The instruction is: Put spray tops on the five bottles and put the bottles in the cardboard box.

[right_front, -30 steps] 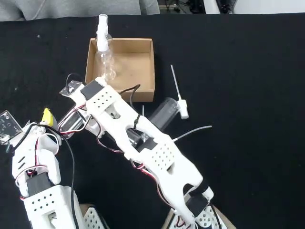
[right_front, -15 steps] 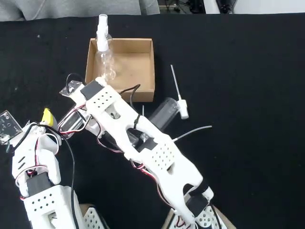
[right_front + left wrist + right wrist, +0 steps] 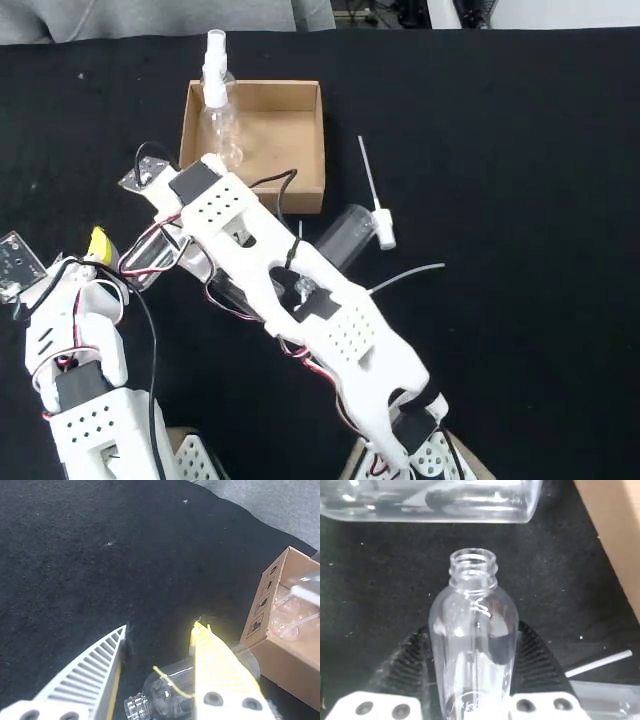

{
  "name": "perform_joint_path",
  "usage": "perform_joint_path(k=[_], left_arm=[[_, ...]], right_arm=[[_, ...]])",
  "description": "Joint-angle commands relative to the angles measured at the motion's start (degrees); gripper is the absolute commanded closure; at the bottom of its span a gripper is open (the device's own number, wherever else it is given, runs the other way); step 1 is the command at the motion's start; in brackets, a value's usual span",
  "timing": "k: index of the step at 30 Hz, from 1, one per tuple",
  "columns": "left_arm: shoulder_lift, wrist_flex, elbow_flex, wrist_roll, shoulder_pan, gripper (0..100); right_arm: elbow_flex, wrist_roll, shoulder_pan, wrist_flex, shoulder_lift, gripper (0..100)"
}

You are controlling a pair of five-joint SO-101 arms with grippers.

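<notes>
Got a clear bottle [image 3: 472, 605] with no top, neck open, pinched tight between the right gripper's [image 3: 472, 632] fingers, close to the cardboard box [image 3: 285, 135]; inside that box, far left corner, one capped bottle [image 3: 216, 105] standing upright with its spray top on; off to the box's right on the black table [image 3: 520, 150], a loose spray top [image 3: 383, 228] with its long tube, right beside a lying bottle [image 3: 345, 238] partly tucked under the right arm; a bit nearer the arms, a thin loose tube [image 3: 405, 278]; left gripper [image 3: 160, 626] low over the table, fingers spread apart and gripping nothing; another uncapped bottle [image 3: 165, 692] lying on its side under the yellow finger, neck showing between the two fingers.
</notes>
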Motion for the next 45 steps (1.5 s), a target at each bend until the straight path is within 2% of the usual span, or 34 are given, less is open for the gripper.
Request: perform_joint_path(k=[1, 18, 35, 45], left_arm=[[-0.6, -1.4, -0.3, 0.2, -0.1, 81], [-0.6, -1.4, -0.2, 0.2, 0.0, 81], [-0.6, -1.4, -0.1, -0.3, 0.0, 81], [-0.6, -1.4, -0.1, -0.3, 0.0, 81]], right_arm=[[2.6, 0.1, -0.5, 1.9, -8.5, 95.2], [22.1, 1.9, -0.5, -2.2, -30.5, 95.2], [31.5, 1.9, -0.4, -2.1, -45.1, 95.2], [45.8, 2.0, 7.6, -10.1, -58.9, 95.2]])
